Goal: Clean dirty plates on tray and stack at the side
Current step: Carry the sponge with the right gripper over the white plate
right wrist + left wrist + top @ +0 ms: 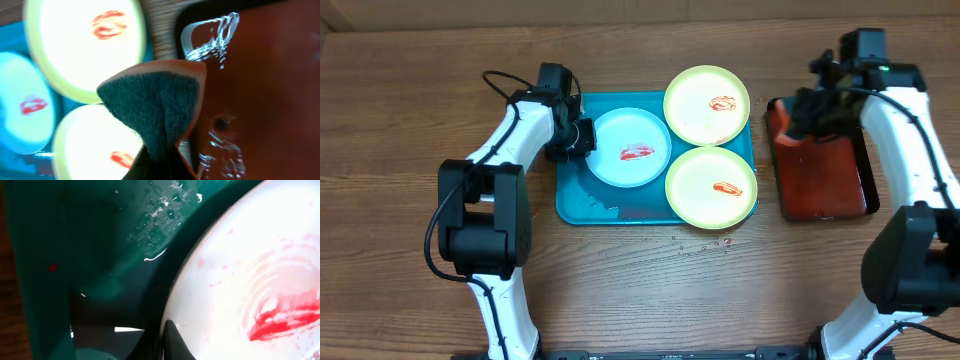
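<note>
right end effector (159, 162) pinches sponge (155, 100) over red tray (270, 100).

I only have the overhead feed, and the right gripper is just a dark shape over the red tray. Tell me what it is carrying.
Observer: The right gripper is shut on a sponge, whose dark scouring face is turned toward the wrist camera.
Operator: Check the red tray for water.
Observer: The right wrist view shows pooled water glinting on the red tray.
Operator: Now report the left side.
Observer: In the left wrist view, one dark fingertip of the left gripper lies at the rim of the pale blue plate. I cannot tell whether it is pinching the rim.
</note>
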`<state>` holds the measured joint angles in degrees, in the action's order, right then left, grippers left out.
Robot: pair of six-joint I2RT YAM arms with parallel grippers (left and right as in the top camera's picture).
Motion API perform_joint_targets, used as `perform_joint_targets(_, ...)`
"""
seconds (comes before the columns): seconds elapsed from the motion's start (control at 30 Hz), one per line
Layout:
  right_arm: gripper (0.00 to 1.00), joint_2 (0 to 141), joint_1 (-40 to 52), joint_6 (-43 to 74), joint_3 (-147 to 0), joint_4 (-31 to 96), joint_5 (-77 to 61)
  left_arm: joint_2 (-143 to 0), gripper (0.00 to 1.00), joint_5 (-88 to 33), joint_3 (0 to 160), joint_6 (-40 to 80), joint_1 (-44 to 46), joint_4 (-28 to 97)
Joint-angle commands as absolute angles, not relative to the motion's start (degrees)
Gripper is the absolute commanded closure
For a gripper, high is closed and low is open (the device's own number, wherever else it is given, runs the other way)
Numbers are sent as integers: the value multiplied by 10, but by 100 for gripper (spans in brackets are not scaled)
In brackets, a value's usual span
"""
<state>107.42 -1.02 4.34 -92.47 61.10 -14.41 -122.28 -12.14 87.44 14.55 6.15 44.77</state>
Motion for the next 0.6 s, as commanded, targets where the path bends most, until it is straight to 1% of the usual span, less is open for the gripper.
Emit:
perform_joint_targets(0.0,96,1065,61,94,-957,597,-168,-1251,96,-106,864,133,51,460)
perform_joint_targets(0.13,96,1065,147,151,-983,548,-166,-1251,96,-106,864,133,51,465)
perform_joint_targets(0.3,96,1077,217,212,-983,461,-134,-1251,96,-106,864,133,51,465)
perform_joint_targets(0.43,96,1117,250,226,-983,426,-134,-1251,96,-106,864,133,52,465)
perform_joint_targets(0.57,96,1177,265,228,-996,423,-123,-1251,96,-106,864,133,52,465)
